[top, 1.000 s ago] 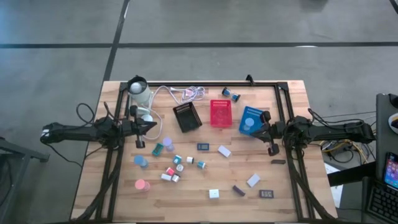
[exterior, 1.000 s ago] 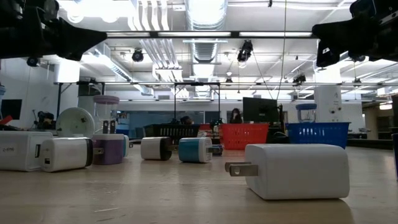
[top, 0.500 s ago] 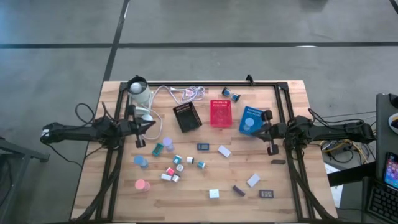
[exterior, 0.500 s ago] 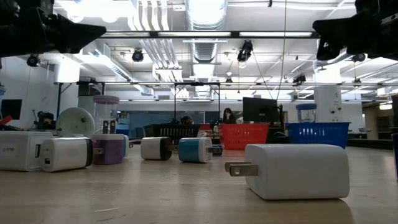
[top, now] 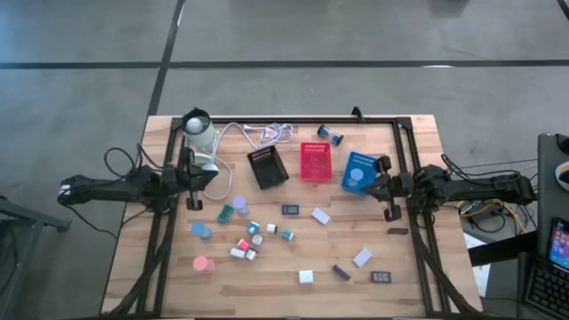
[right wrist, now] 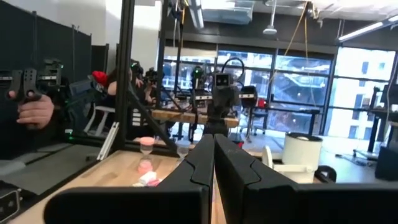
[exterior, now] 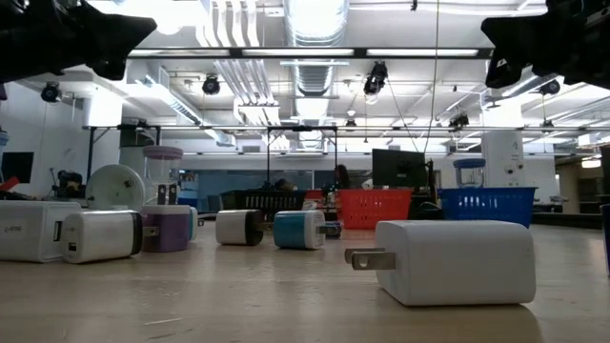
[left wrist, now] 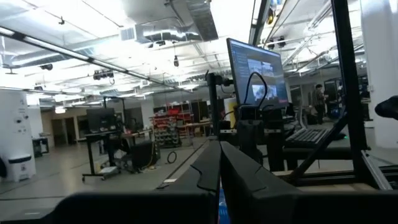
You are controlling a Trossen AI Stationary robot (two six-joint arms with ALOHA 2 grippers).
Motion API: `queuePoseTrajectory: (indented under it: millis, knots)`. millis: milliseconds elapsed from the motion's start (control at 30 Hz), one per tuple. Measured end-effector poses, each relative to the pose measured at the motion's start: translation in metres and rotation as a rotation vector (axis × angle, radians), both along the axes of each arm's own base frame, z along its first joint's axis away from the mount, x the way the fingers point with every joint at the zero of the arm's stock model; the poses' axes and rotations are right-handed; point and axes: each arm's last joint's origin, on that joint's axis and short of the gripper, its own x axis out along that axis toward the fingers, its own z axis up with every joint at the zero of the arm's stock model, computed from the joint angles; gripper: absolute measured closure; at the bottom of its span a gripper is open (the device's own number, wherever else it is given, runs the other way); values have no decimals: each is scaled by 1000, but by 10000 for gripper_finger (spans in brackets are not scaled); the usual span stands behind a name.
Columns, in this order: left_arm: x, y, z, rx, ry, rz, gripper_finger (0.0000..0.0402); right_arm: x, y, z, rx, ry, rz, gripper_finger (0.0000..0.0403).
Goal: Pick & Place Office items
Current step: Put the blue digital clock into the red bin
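Observation:
The office items lie scattered over the middle and near part of the wooden table (top: 160, 293). Among them are a lavender roll (top: 238, 204), a blue roll (top: 201, 230), a pink roll (top: 203, 264), a teal block (top: 226, 213), white blocks (top: 321, 216) and dark rectangles (top: 381, 276). A white plug block (exterior: 457, 262) lies closest in the low view. My left gripper (top: 212, 179) hovers shut at the table's left side, well above the items. My right gripper (top: 367, 188) hovers shut at the right, beside the blue tray. Both point slightly upward and hold nothing (left wrist: 219, 168) (right wrist: 213, 162).
Black (top: 267, 167), red (top: 315, 162) and blue (top: 359, 172) mesh trays stand in a row at the back middle. A white coiled cable (top: 267, 133) and a white round device (top: 197, 129) lie at the back left. Beyond the table, a person's hand (right wrist: 34, 109) shows.
My left gripper has tipped its fingers upward and risen a little; from above its tip now shows slightly closer to the table's left edge. My right gripper has also tipped up a little. Both stay shut. No item has moved.

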Motion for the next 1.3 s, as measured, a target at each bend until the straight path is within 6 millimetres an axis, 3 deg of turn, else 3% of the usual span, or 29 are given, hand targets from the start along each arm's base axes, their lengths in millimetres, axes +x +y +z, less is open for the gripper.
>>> queuePoseTrajectory:
  millis: [233, 533, 767, 1000, 1133, 1300]
  knots:
    - [1, 0, 13, -44, 15, -23, 396, 0, 0, -1, -18, 5, -2, 394]
    - [14, 0, 72, -120, 151, -24, 397, 0, 0, -1, -15, 6, -2, 394]
    - [41, -1, 102, -161, 242, -26, 385, 0, 0, -1, -34, 3, -7, 394]
    - [67, -1, 108, -181, 365, -19, 383, 0, 0, -1, -37, 3, -8, 394]
    - [81, -1, 94, -186, 474, -9, 369, 0, 0, -1, -37, 4, -8, 394]
    - [94, -2, 78, -181, 569, -3, 323, 0, 0, -1, -48, 5, -12, 394]
